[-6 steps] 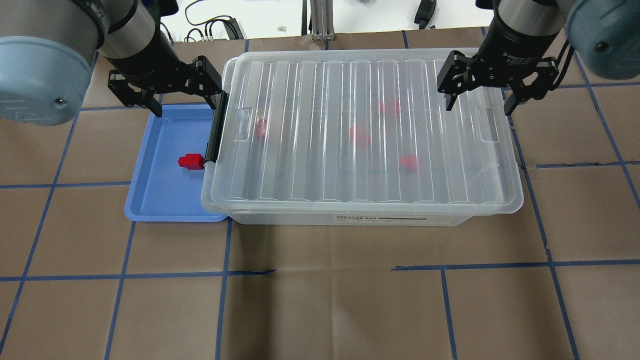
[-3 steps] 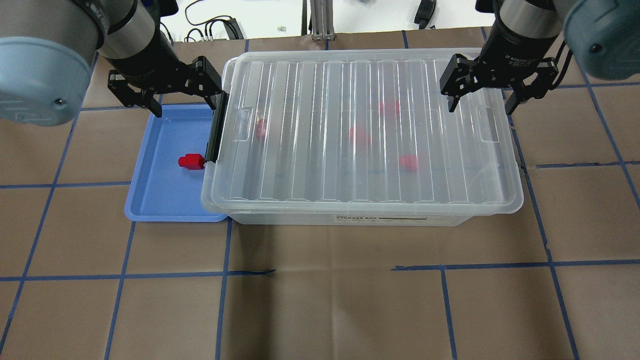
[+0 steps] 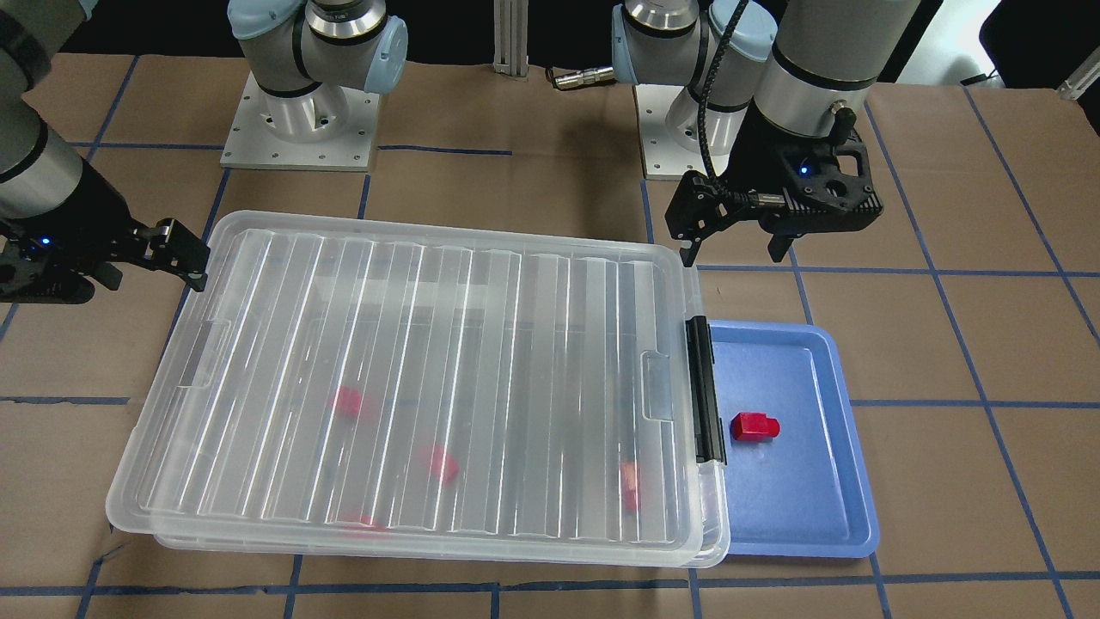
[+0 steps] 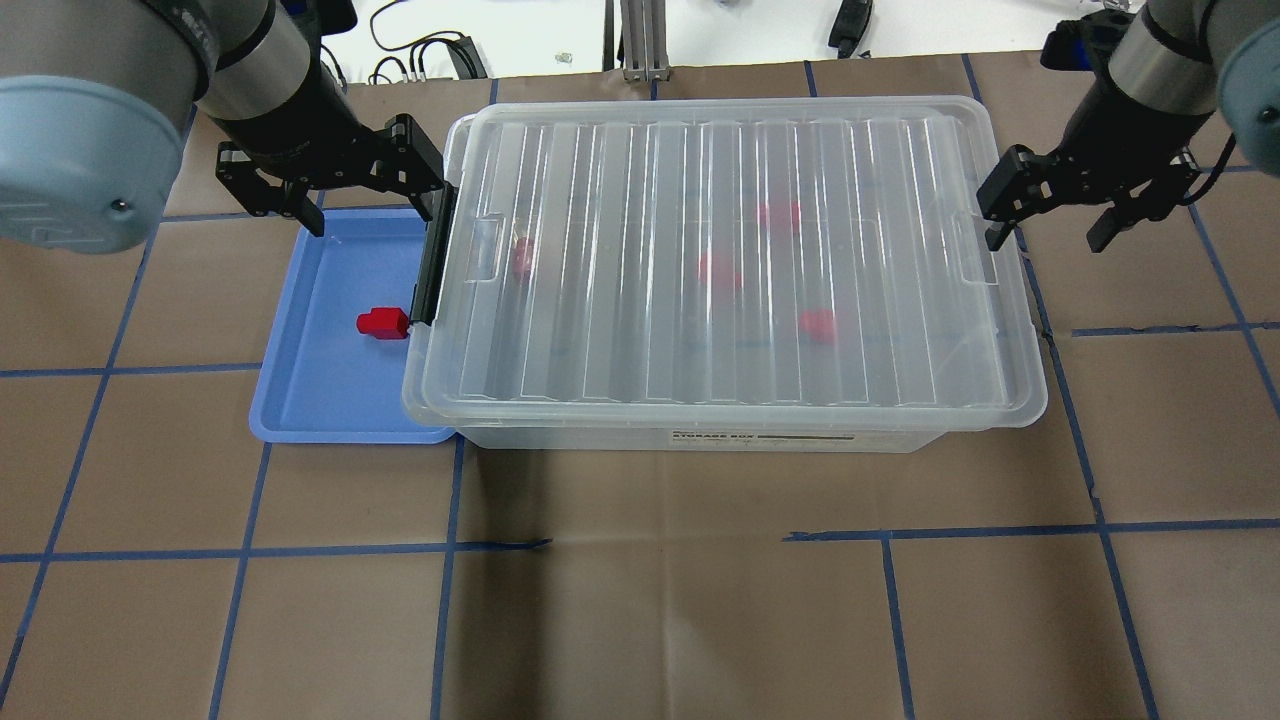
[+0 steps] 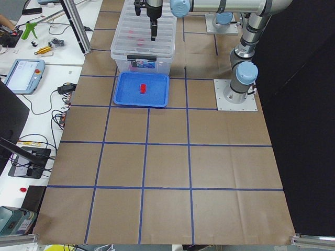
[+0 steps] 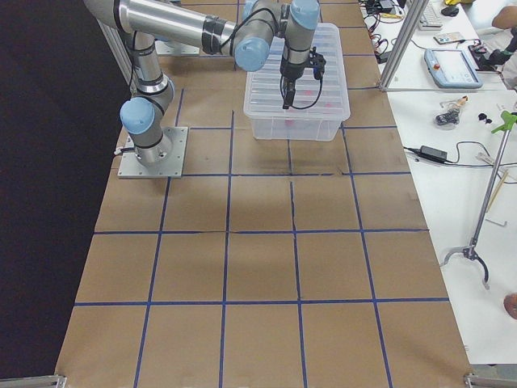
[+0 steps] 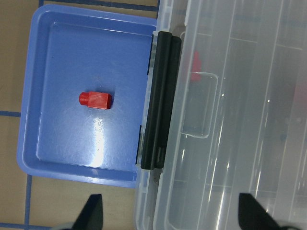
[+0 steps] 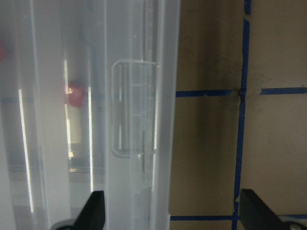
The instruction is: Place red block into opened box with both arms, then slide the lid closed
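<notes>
Centre of the overhead view: translucent lid (image 4: 720,260), glossy, with parallel ridges and a tab recess at each short edge, lying flat over the shallow clear box (image 4: 690,437) with rounded corners. Black latch bar (image 4: 432,260) on the box's left end. Blurred red shapes (image 4: 820,323) showing through the plastic. Left of the box and touching it, a smooth blue tray (image 4: 320,400) on the brown paper-covered table (image 4: 640,600) gridded with blue tape. In the tray, just beside the latch bar: the red block (image 4: 383,323), glossy and boxy, round nub pointing left, held by nothing. Left pincer (image 4: 372,207) spread apart over the tray's upper edge. Right pincer (image 4: 1043,238) spread apart and empty, just off the lid's right end.
</notes>
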`<state>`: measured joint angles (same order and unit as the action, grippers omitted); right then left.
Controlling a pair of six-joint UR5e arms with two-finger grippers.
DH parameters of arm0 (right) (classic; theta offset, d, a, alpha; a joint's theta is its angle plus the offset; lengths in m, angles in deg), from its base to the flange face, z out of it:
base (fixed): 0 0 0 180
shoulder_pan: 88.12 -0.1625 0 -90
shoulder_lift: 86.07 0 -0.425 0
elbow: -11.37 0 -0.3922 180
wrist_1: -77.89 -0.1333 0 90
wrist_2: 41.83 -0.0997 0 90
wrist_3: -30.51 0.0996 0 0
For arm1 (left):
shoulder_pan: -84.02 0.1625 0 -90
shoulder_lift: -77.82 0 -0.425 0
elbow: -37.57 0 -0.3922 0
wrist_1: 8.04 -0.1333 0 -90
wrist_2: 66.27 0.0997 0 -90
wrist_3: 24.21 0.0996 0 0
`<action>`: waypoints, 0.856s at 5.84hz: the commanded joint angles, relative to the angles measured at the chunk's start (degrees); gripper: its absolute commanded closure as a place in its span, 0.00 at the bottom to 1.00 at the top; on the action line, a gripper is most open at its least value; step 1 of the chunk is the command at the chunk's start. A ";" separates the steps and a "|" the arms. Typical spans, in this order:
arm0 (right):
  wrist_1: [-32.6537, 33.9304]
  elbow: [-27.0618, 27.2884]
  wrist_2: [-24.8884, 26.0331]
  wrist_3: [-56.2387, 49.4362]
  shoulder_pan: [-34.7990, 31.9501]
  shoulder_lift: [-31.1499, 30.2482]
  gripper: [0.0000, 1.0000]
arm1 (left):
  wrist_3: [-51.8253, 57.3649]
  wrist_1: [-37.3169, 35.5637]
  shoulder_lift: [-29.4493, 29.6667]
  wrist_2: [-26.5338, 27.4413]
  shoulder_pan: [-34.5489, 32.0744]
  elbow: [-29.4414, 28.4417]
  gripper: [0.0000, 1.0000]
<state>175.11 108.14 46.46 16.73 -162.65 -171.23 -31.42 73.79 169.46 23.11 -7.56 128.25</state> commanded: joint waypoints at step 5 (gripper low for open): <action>6.58 7.12 -0.22 -3.87 2.54 0.62 0.00 | 0.00 0.00 0.03 0.00 0.00 0.03 0.01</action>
<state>181.56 115.13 46.22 13.76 -160.11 -170.80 -31.42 73.79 169.49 23.12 -7.56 128.27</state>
